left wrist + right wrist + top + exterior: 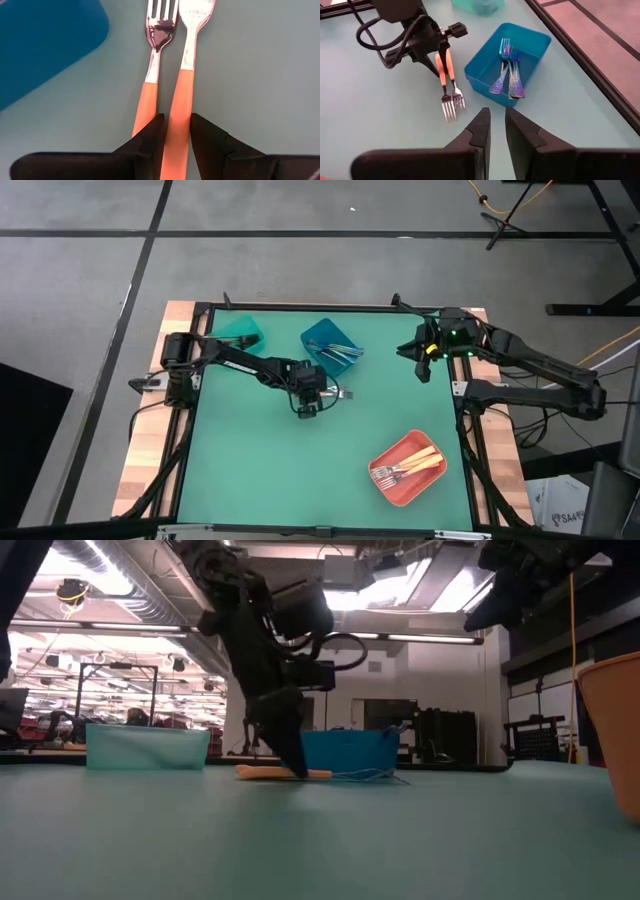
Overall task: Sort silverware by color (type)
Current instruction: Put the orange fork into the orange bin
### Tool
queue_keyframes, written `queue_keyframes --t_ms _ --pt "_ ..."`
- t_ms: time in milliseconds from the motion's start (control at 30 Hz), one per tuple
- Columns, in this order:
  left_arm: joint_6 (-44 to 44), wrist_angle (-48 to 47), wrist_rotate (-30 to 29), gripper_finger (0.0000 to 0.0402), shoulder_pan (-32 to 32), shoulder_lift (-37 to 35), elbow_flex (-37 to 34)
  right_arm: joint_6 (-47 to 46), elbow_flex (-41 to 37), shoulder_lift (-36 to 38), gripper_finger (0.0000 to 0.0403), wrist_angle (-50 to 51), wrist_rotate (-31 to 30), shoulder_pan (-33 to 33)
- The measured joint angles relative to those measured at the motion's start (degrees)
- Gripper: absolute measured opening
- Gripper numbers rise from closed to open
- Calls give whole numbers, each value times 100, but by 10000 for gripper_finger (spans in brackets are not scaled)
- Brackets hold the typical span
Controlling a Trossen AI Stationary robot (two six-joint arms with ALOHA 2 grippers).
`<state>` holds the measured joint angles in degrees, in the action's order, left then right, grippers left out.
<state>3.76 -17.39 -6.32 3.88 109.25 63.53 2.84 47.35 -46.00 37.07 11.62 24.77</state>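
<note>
At frame centre, the left end effector [176, 131] pinches one gold-handled fork [186, 80] beside another [152, 75]; the right end effector [497, 131] hovers narrow, empty.

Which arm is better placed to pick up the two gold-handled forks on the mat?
The left arm. Its hand already straddles one gold-handled fork, the other fork alongside. The right hand hangs far off near the table's edge.

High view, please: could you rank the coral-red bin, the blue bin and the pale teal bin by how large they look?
1. Coral-red plastic bin, largest.
2. Blue plastic bin.
3. Pale teal plastic bin: smallest showing, but the left arm partly covers it, so this ranking against the blue one is unsure.
</note>
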Motion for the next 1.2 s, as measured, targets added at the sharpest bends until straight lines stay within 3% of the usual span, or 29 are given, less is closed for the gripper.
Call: queue_keyframes --t_ms 1200 --pt "23 172 -83 63 -199 197 -4 1 0 0 51 -8 0 0"
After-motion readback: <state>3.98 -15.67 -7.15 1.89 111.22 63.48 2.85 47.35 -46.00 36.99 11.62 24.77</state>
